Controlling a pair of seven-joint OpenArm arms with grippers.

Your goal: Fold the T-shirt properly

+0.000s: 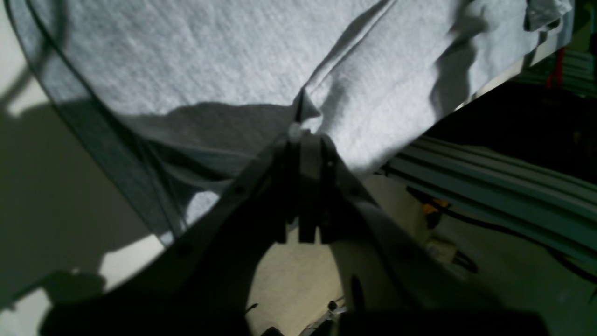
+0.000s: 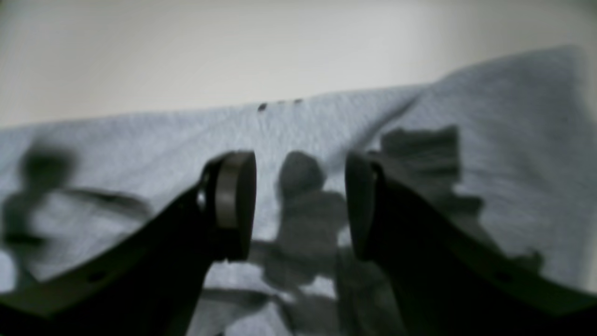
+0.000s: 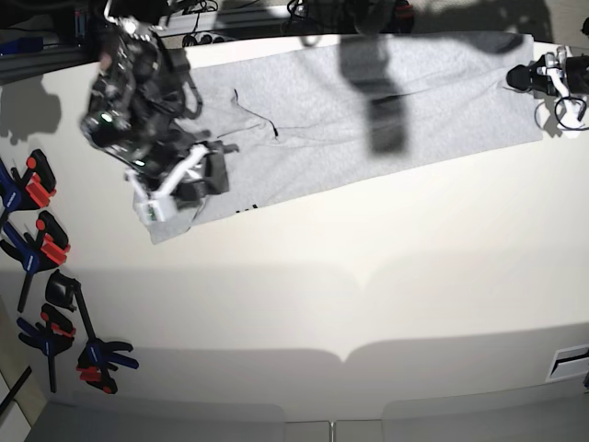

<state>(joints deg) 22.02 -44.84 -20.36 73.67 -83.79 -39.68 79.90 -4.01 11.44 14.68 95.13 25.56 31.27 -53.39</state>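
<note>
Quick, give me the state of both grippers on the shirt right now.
Left gripper: shut on the T-shirt, pinching a fold of its edge.
Right gripper: open, fingers apart above the T-shirt, holding nothing.

left tool [image 1: 301, 135] pinched closed, right tool [image 2: 301, 205] spread wide, pointing down.

The near half of the table [image 3: 368, 313] lies bare, so an arm could sweep across it freely. The T-shirt [image 3: 368, 110] stretches as a long strip across the far side, taking most of that edge. Along the table's left edge a row of clamps [image 3: 46, 276] crowds the border. The right gripper [image 3: 198, 175] hangs over the shirt's left end, jaws apart, cloth just below. At the far right corner the left gripper [image 3: 529, 78] pinches the fabric, seemingly right at the table's edge.
</note>
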